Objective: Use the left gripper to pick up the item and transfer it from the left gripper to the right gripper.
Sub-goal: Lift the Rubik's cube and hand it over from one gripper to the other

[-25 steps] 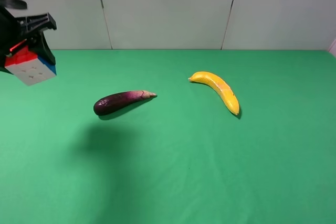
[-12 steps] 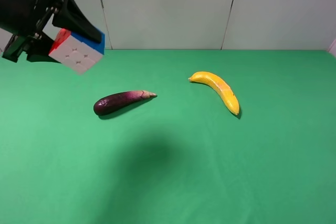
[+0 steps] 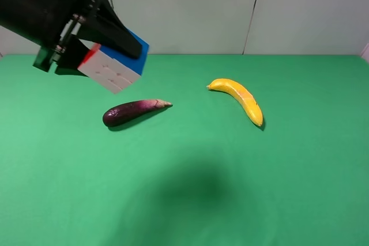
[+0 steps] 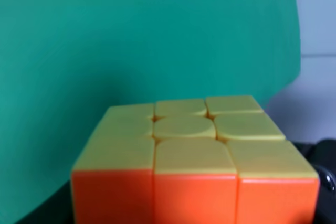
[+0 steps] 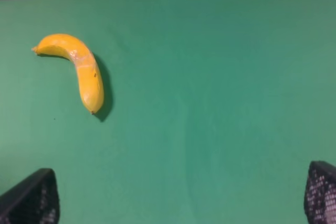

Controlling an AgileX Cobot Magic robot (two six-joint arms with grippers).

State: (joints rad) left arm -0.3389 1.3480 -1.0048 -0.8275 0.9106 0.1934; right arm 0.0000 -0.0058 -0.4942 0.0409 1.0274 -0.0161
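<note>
Puzzle cube point(image 3: 113, 68) aloft, clamped in the left gripper point(image 3: 108, 57); right gripper point(image 5: 176, 195) fingers wide apart.

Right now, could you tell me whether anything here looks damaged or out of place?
Nothing serious: the banana shows a pale scuffed patch near its bend. The eggplant lies intact, and the cube sits tilted in the left gripper.
</note>
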